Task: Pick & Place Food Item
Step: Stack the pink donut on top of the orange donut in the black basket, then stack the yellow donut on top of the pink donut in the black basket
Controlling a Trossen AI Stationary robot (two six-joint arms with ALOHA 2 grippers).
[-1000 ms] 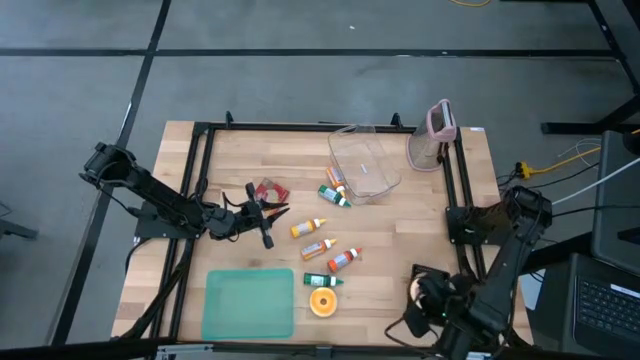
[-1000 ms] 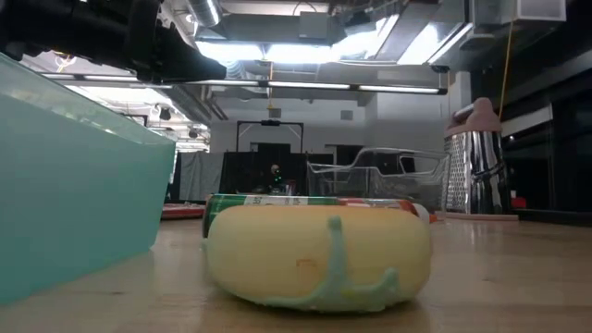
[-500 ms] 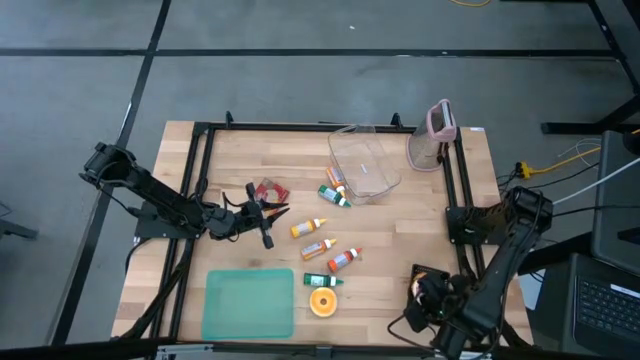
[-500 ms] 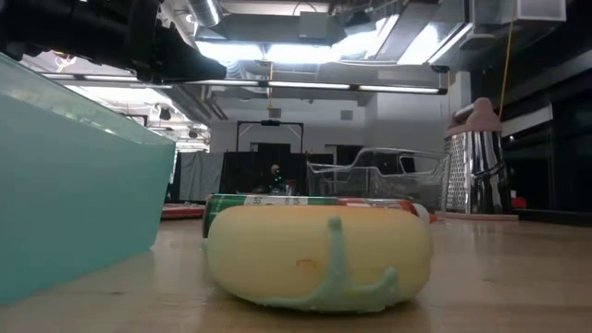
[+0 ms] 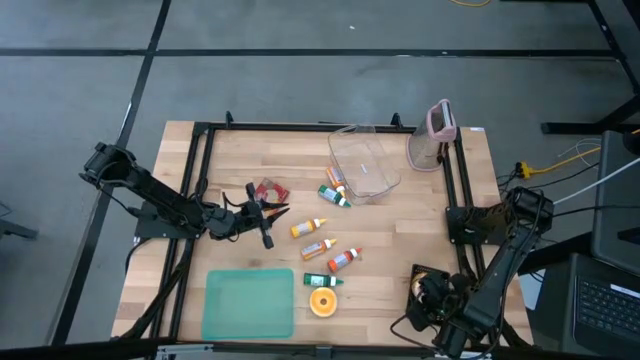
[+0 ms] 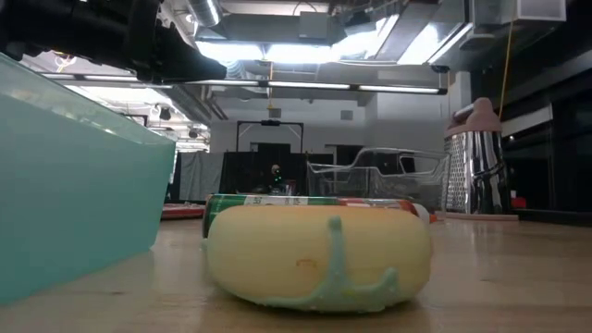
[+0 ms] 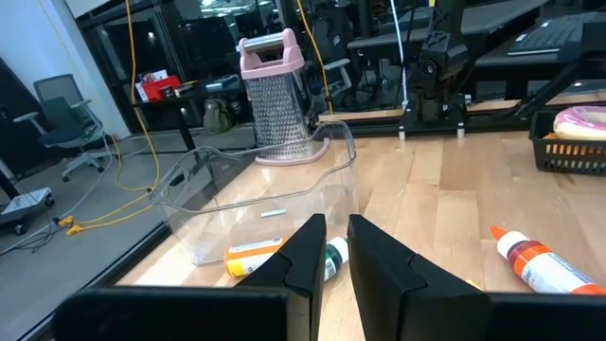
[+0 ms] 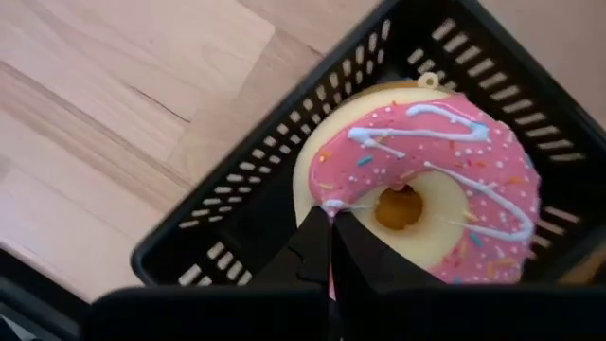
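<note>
A pink-iced donut (image 8: pixel 454 180) lies in a black basket (image 8: pixel 237 218) at the table's near right corner. It also shows far off in the left wrist view (image 7: pixel 579 121). My right gripper (image 8: pixel 329 223) is shut and points down over the donut's rim; in the high view it stands at the near right (image 5: pixel 425 290). A yellow donut with green icing (image 5: pixel 322 302) lies flat on the table near the front edge, next to a teal tray (image 5: pixel 248 303). My left gripper (image 5: pixel 272 212) waits at the table's left with a narrow gap between its fingers (image 7: pixel 337 237), holding nothing. My right gripper's shut fingertips (image 8: pixel 322 216) come from above at the pink donut's outer rim (image 8: pixel 317 189), on the side nearest the basket's wall. Whether they touch the donut I cannot tell. The donut lies on something brown in the basket.
Several small sauce bottles (image 5: pixel 318 247) lie scattered mid-table. A clear plastic container (image 5: pixel 365 165) and a metal grater with a pink handle (image 5: pixel 435 135) stand at the far right. A red packet (image 5: pixel 268 190) lies by my left gripper. Black frame rails run along both table sides.
</note>
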